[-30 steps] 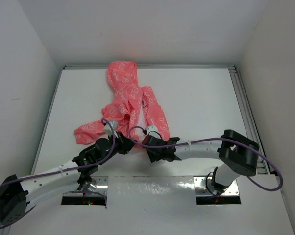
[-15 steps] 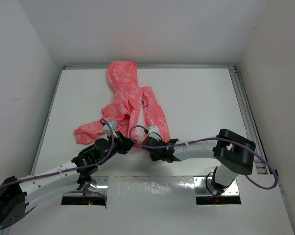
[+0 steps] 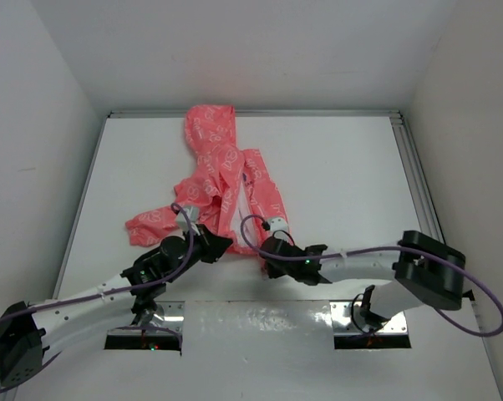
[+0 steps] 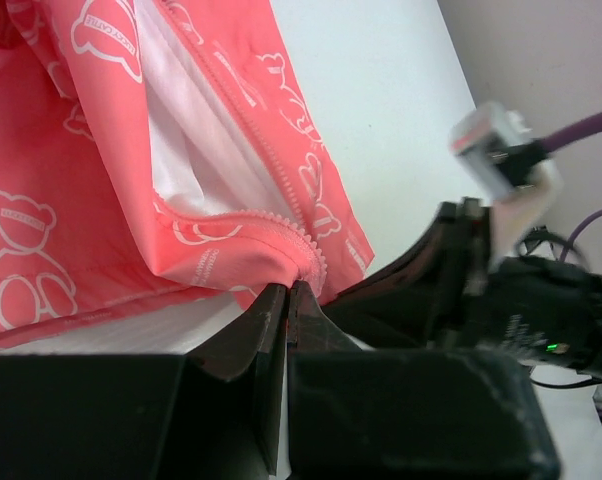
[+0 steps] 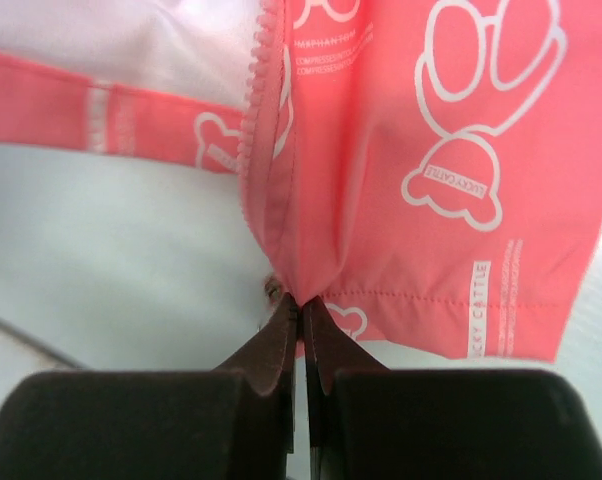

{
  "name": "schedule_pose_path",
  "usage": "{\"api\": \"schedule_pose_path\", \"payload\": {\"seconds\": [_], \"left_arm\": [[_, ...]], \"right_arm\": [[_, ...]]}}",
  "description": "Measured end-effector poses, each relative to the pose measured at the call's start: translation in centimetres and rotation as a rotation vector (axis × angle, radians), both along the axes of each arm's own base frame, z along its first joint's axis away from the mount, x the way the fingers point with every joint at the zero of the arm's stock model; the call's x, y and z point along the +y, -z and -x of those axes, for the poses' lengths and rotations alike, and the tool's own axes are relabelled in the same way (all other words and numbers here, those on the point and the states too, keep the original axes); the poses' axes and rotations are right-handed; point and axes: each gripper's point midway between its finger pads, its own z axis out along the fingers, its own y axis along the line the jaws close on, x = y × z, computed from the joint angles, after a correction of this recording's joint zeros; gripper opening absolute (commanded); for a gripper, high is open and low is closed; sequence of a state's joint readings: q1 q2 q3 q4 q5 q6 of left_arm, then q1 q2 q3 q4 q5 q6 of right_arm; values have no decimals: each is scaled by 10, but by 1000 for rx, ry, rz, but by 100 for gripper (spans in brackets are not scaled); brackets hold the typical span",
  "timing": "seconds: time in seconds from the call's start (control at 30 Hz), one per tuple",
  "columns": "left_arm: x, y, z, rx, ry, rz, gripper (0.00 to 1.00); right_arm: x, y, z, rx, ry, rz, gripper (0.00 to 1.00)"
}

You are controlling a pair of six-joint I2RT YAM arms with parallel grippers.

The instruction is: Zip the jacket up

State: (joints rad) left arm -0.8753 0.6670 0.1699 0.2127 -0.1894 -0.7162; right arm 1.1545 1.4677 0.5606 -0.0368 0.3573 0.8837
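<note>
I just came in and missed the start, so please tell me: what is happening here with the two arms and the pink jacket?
Two robot arms are working on the jacket, which lies stretched out on the white table. The left gripper is shut on the bottom end of one zipper edge. The right gripper is shut on the bottom end of the other. The front is open and the two sides are not yet joined.

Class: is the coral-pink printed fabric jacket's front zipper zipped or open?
Open. The jacket has its two front edges apart, separate zipper teeth bordering exposed white lining.
</note>
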Motion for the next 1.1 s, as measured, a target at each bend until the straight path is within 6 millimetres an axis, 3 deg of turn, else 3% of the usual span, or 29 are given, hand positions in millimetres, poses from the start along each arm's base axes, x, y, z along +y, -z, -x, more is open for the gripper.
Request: {"api": "schedule_pose_path", "payload": {"seconds": [0.3,0.53,0.77,1.1], "left_arm": [[-10,0,3,32,39,10,0],[-22,-8,2,35,73,39,0],[-32,-21,5,8,122,80,0],[-36,-51,16,-73,198,139,0]], "right_arm": [[5,-65,-5,-143,54,-374,0],[12,-104,-16,-223,98,-541,0],[21,-133,-12,-257,43,-639,0],[26,-160,1,-215,-111,-749,0]]}}
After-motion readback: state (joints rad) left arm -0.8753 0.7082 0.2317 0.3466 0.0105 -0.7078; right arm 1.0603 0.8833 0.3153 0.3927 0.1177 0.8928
